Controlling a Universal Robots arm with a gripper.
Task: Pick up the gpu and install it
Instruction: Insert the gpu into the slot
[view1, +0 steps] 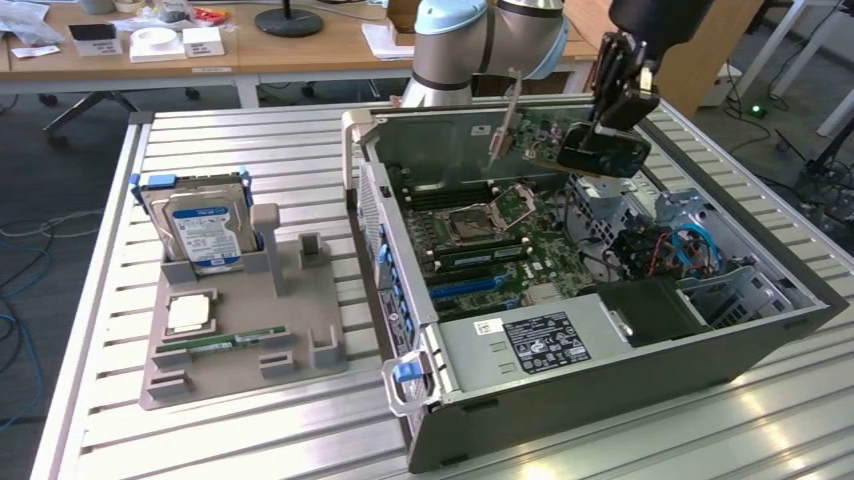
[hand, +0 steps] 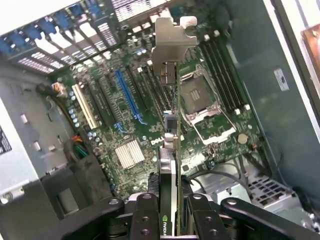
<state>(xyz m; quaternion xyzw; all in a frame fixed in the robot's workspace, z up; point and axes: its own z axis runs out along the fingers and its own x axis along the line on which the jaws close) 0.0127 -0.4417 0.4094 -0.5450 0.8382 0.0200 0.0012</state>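
Carry step; install not yet done. Gripper (hand: 172, 202) jaws clamp the gpu (hand: 166, 172), held edge-on above the motherboard (hand: 125, 150), unseated, metal bracket (hand: 172, 37) leading. Seating likely calls for the card edge lined up over the motherboard's blue PCIe slot (hand: 127, 95).
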